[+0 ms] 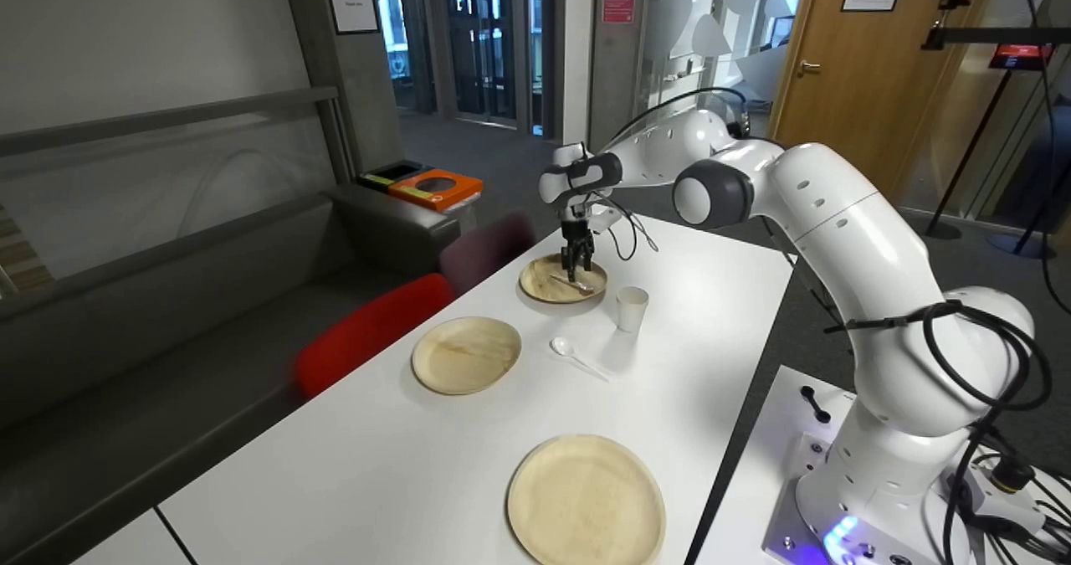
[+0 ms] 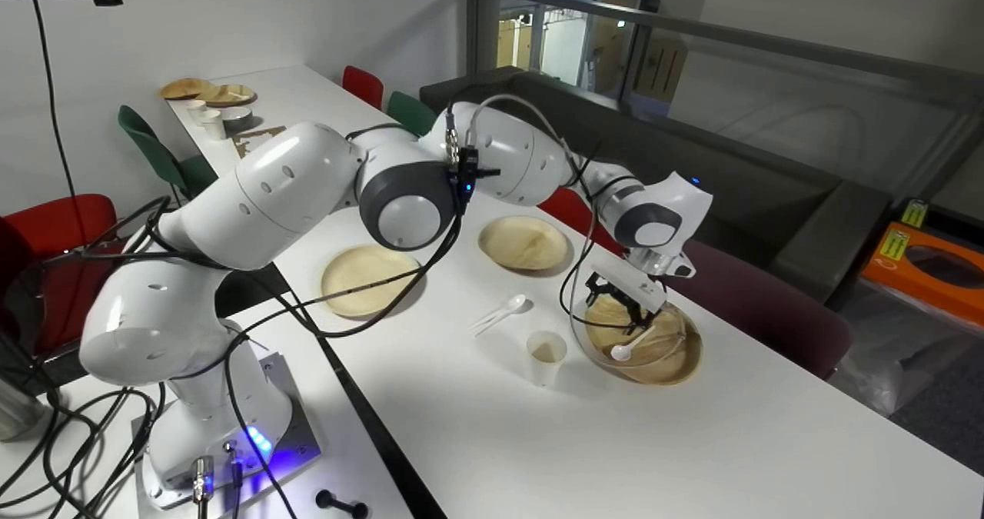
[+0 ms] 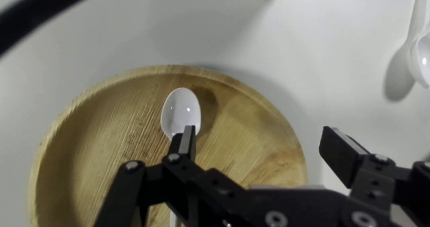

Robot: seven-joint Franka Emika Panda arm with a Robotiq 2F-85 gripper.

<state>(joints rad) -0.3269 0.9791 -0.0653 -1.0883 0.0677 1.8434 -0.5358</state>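
Observation:
My gripper [image 3: 258,133] is open over a round wooden plate [image 3: 114,143], with nothing between its fingers. On that plate lies a white spoon [image 3: 181,111]; the left finger in the wrist view covers part of its neck and handle. The right finger [image 3: 346,153] overhangs the white table just outside the plate's rim. Both exterior views show the gripper [image 1: 577,268] pointing down at the plate [image 2: 676,361], close to the spoon [image 2: 621,352]. Whether a finger touches the spoon cannot be told. Beside the plate stands a pale cup [image 1: 631,310].
A second white spoon [image 1: 565,349] lies on the table near the cup [image 2: 546,357]. Two more wooden plates [image 1: 466,356] sit nearer the table's other end. Chairs and a sofa [image 1: 167,381] line the far side. A dark cable [image 2: 450,250] hangs from the arm.

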